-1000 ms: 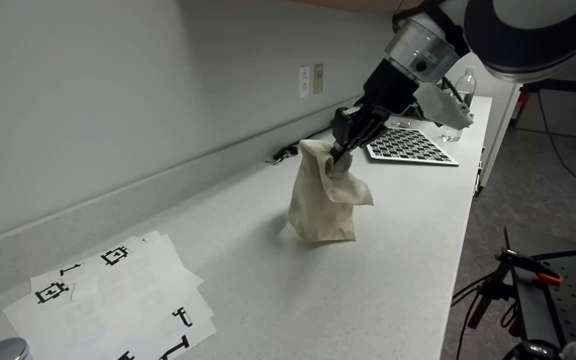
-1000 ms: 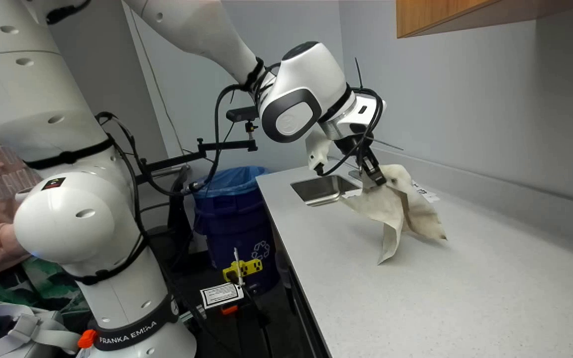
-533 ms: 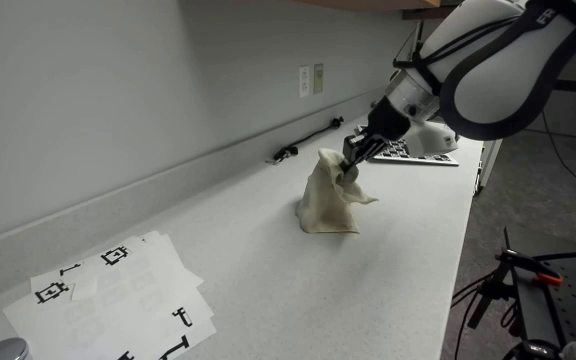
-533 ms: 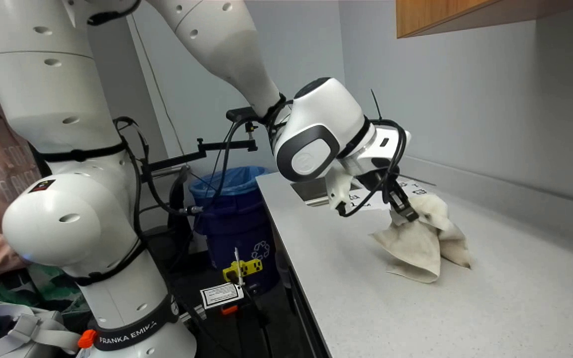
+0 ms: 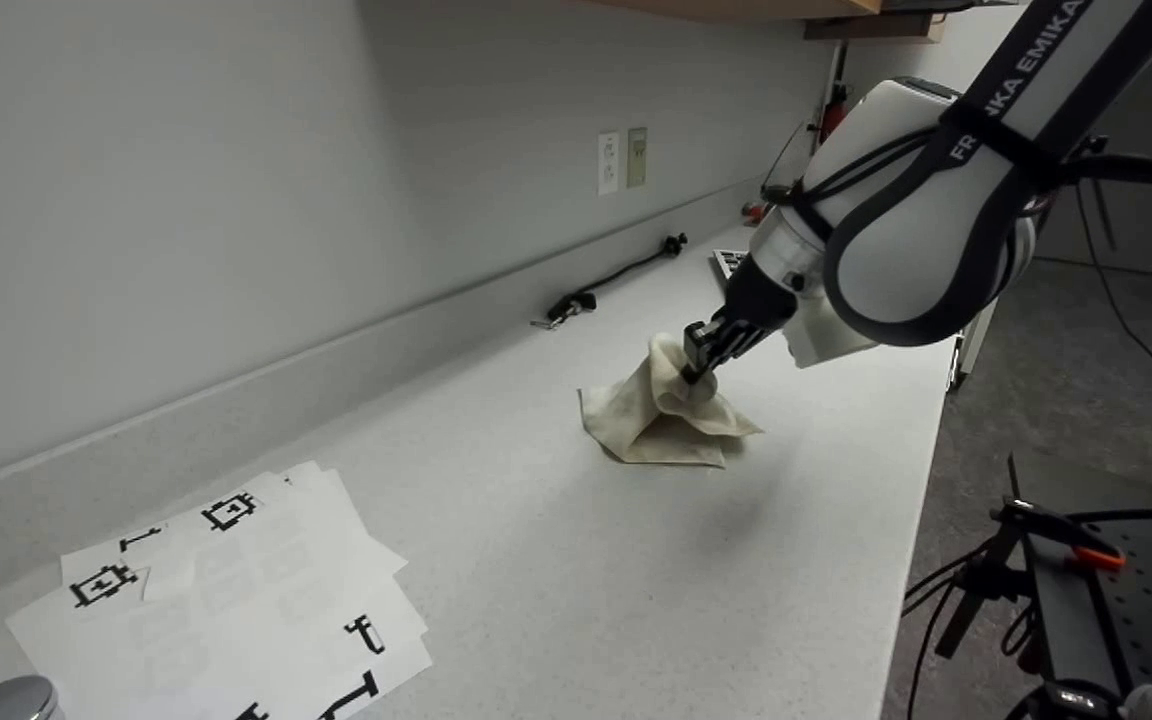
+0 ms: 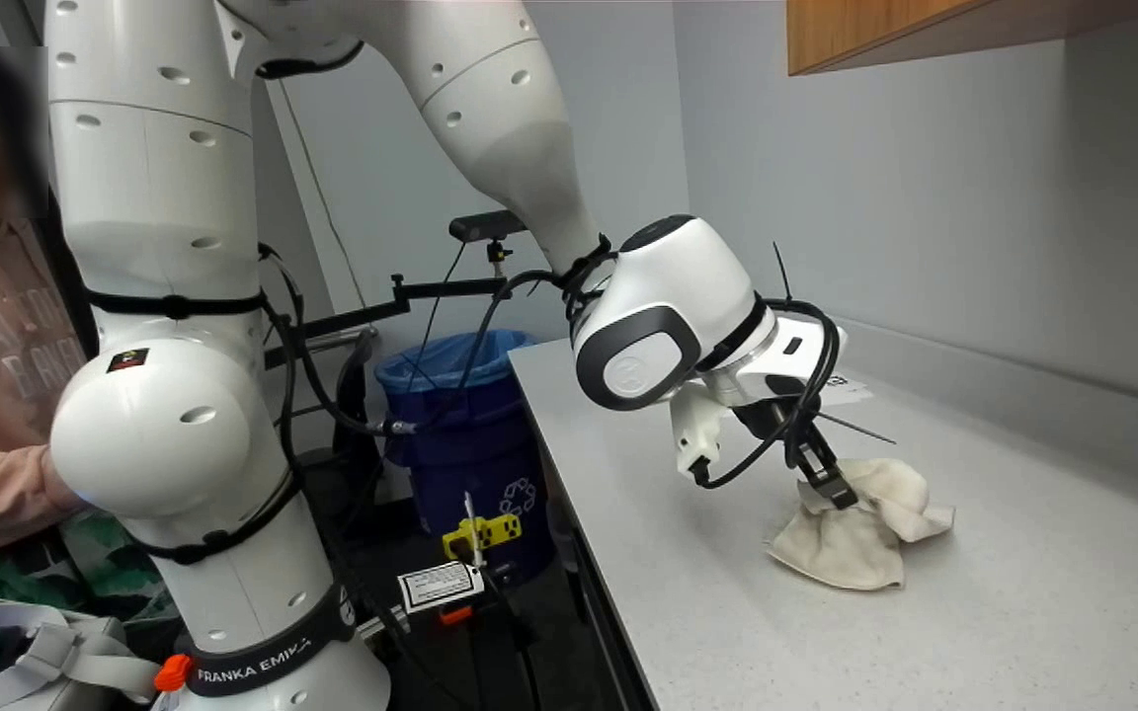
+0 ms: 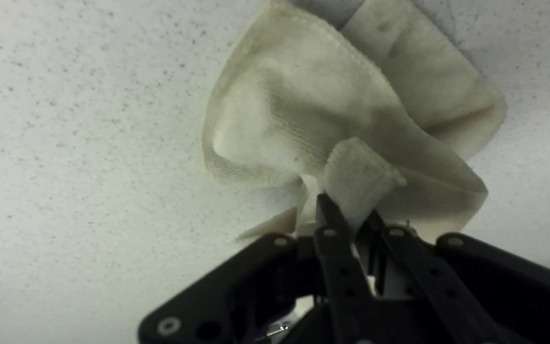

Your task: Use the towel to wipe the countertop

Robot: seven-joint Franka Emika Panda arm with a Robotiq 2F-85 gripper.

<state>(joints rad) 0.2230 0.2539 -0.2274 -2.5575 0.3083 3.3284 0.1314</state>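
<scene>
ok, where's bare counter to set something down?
Bare: the counter between papers, towel and front edge. Also bare: the foreground in an exterior view, bordered by towel and backsplash. Crowded: at the papers, and around the towel, pincer clamped on it, arm over the front edge.

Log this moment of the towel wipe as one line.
gripper: closed on towel | towel: bunched, lower folds apparently touching countertop | papers: on countertop, apart from towel

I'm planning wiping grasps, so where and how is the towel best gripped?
Probably by the bunched peak of the towel, slanting down from the side opposite the wall: that fold stands up and the jaws pinch it, while the rest spreads beneath for wiping.
</scene>
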